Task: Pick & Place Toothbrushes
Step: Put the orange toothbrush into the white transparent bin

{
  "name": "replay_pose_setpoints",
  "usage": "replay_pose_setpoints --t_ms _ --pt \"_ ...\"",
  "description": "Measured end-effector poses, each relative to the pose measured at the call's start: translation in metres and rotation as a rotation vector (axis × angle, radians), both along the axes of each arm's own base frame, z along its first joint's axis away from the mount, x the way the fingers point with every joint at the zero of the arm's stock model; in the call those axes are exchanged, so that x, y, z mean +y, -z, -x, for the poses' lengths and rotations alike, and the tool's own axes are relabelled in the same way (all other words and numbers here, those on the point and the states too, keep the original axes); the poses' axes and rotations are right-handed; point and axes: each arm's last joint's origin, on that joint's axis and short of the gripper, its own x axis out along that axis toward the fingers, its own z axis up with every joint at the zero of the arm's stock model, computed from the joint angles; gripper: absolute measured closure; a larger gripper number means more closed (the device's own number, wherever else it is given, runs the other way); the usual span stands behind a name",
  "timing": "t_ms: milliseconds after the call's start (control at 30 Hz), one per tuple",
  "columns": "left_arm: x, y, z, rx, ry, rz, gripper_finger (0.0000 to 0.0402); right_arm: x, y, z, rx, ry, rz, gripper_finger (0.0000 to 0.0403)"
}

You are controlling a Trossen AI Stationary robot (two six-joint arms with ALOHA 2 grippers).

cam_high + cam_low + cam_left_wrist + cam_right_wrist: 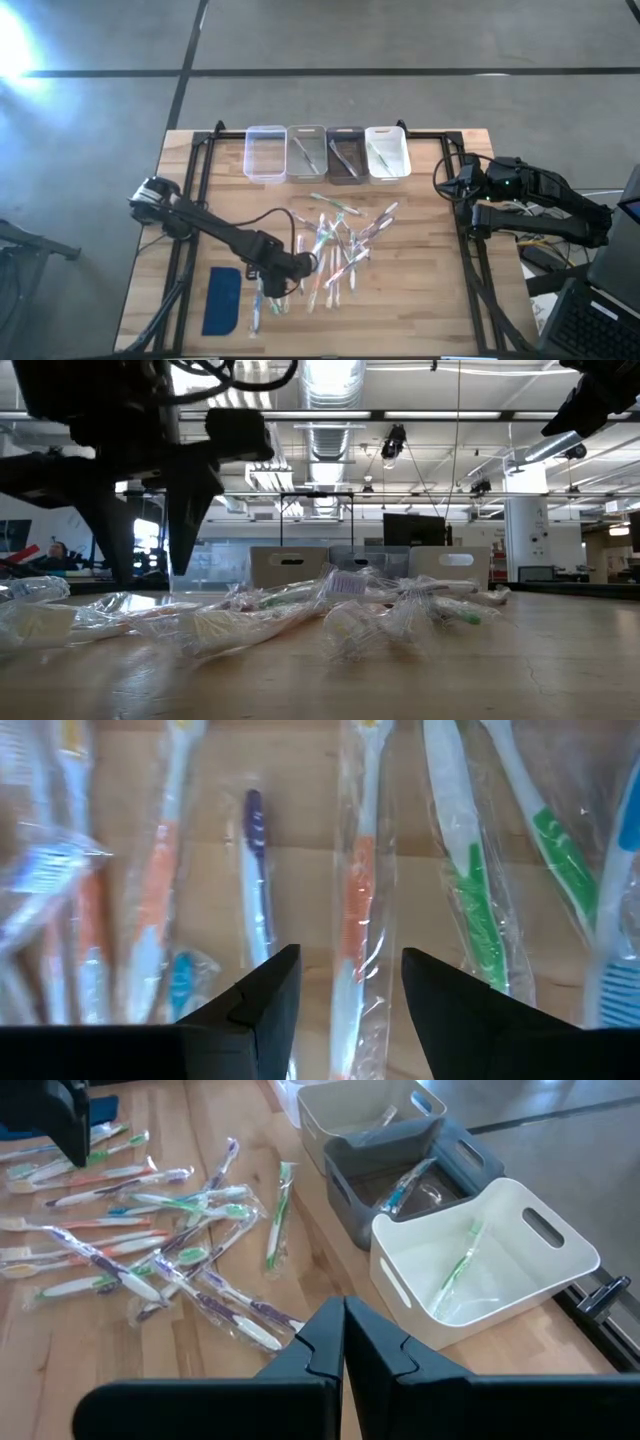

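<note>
The left gripper (300,266) hangs low over the near-left part of the wooden table (430,310), its two fingers (255,1010) spread apart above a wrapped orange-handled toothbrush (357,910) and holding nothing. The toothbrushes (335,245), each in clear wrap, lie scattered across the middle of the table, with a flat blue pad (223,299) just to their left and four small bins (327,153) in a row along the far edge, three of which hold a toothbrush or two. The right gripper (343,1342) waits at the table's far-right edge beside the white bin (480,1260), its fingers pressed together and empty.
</note>
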Motion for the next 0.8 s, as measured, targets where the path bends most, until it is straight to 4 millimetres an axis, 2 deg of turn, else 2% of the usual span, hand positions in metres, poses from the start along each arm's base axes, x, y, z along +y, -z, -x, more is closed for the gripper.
replay_pose_setpoints --t_ms 467,800 --pt "-0.003 0.031 -0.009 0.079 -0.015 -0.026 0.0223 0.0 0.0 0.0 0.0 0.0 0.0 0.0394" --pt "-0.004 0.03 -0.009 0.081 -0.017 -0.011 0.0279 0.0 0.0 0.0 0.0 0.0 0.0 0.0394"
